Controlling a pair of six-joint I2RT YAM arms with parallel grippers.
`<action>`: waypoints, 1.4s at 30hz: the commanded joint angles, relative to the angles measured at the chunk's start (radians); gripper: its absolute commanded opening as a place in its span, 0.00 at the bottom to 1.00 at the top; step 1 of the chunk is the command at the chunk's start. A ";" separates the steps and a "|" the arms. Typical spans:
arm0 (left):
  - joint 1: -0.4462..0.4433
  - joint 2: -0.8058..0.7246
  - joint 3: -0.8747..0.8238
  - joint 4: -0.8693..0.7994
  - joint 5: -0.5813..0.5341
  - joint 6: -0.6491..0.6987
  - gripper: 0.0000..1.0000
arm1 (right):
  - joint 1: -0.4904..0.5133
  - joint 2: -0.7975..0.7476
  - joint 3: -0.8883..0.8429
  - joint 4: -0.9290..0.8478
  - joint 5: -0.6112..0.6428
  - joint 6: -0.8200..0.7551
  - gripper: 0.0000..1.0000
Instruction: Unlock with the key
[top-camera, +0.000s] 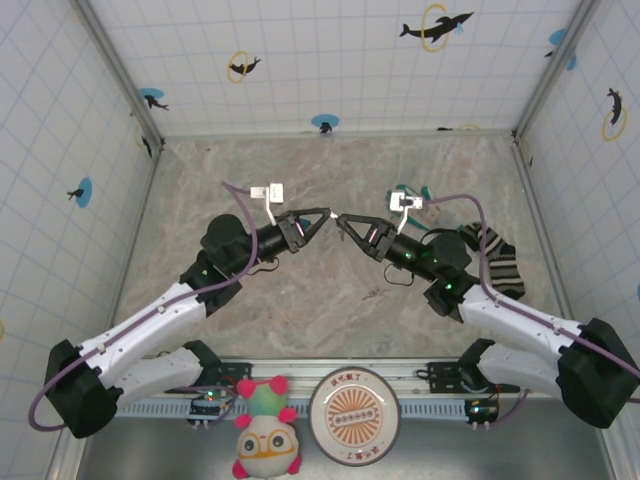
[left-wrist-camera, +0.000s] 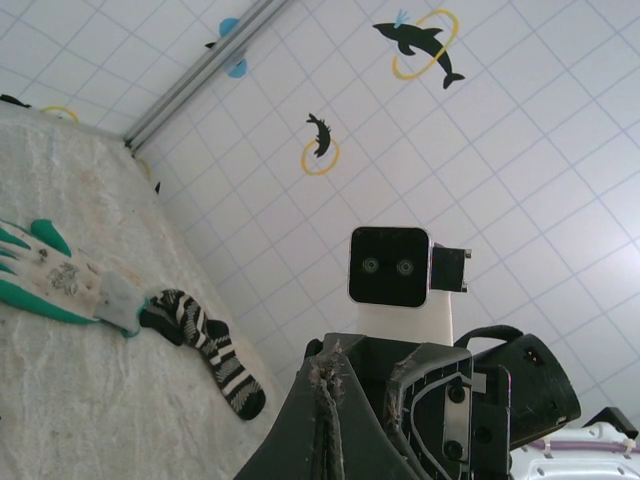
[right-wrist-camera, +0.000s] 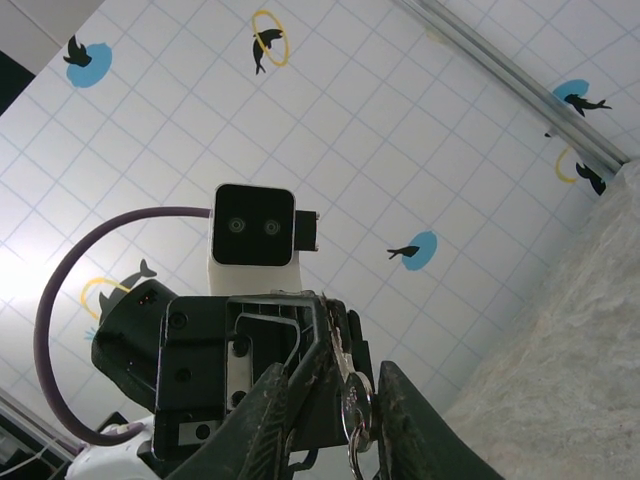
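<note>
Left gripper (top-camera: 328, 216) pinched together, tip to tip with right gripper (top-camera: 343, 221); right jaws flank small silver piece (right-wrist-camera: 356, 405), grip unclear.

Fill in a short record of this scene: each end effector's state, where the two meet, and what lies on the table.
left end effector: shut, tip to tip with the right one
right end effector: fingers narrowly apart around a small silver piece; grip unclear
meeting place: over mid-table
on table: glove and striped sock, side by side
near edge: plush toy, round disc
</note>
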 joint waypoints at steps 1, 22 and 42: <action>0.002 -0.019 -0.006 0.037 -0.006 -0.013 0.00 | 0.006 0.011 -0.003 0.040 -0.008 -0.010 0.31; 0.002 -0.019 -0.012 0.034 -0.018 -0.019 0.10 | -0.003 -0.007 -0.011 0.016 0.000 -0.034 0.00; 0.002 -0.012 0.011 -0.040 -0.050 0.001 0.51 | -0.012 -0.034 -0.007 -0.094 0.041 -0.077 0.00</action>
